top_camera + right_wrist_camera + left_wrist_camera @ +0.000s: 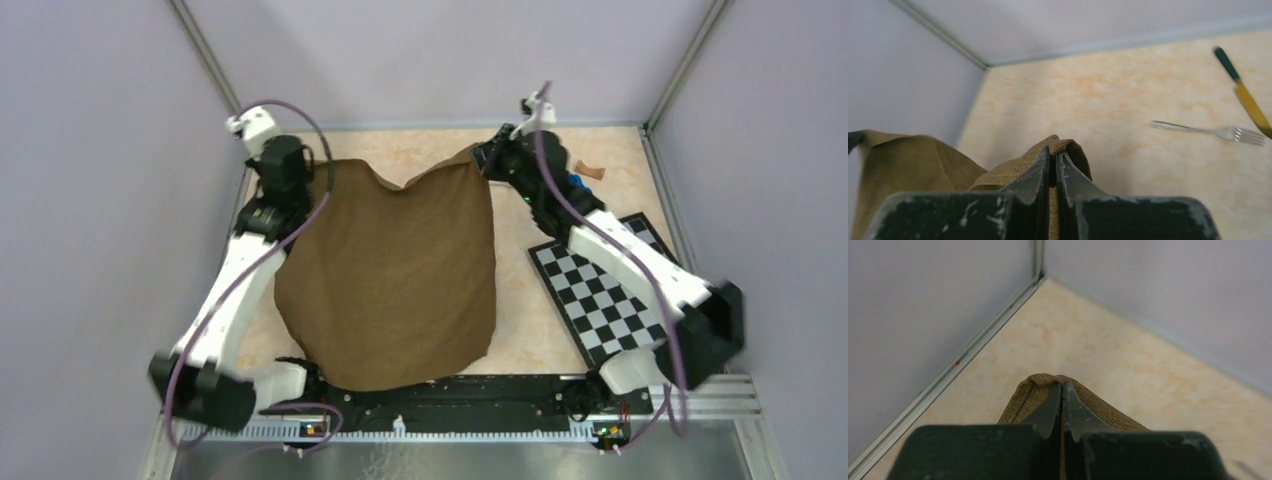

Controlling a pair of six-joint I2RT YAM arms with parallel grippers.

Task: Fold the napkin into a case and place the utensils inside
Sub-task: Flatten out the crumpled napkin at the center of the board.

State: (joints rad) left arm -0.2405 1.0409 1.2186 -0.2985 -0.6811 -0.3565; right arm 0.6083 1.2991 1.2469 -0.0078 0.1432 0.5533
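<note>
The dark brown napkin [395,275] hangs spread between both arms, with its lower edge near the arm bases. My left gripper [322,172] is shut on its far left corner, and the cloth [1024,399] bunches over the closed tips [1062,386]. My right gripper [485,156] is shut on its far right corner. The right wrist view shows the cloth [908,160] draping away to the left of the tips [1053,150]. The silver fork [1208,131] and the knife [1248,102] lie on the table ahead and to the right. No folded case shows.
The black-and-white checkered board [600,295] lies at the right, partly under the right arm. A small blue object [575,183] and a small orange-brown object [592,172] sit at the far right. Walls enclose the table's far, left and right sides.
</note>
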